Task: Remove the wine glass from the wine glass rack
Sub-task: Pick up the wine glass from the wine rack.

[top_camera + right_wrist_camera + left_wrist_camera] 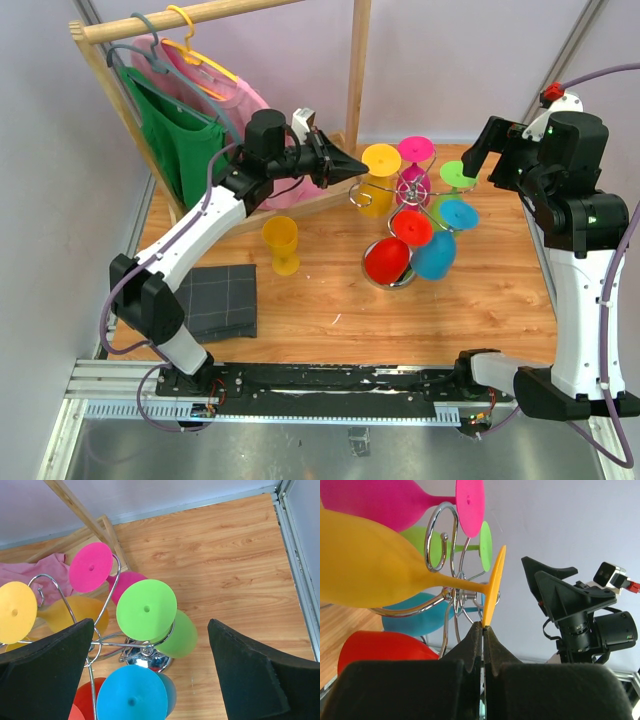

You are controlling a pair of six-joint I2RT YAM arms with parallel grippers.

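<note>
The chrome wine glass rack (411, 186) stands on its mirrored base (150, 658) at the middle right of the table. Several coloured glasses hang from it upside down. A yellow wine glass (365, 565) hangs on a curled hook (438, 544), its flat foot (381, 159) turned towards the left arm. My left gripper (484, 626) is shut, its tips pinching the edge of that yellow foot (495, 585). My right gripper (150, 625) hangs open above the rack's right side, over the green glass (146, 609) and touching nothing.
Pink (416, 150), green (458, 175), blue (438, 252) and red (388, 258) glasses also hang on the rack. A second yellow glass (282, 243) stands upright on the table. A wooden clothes rack (356, 60) with garments is at the back left. A dark folded cloth (220, 298) lies near left.
</note>
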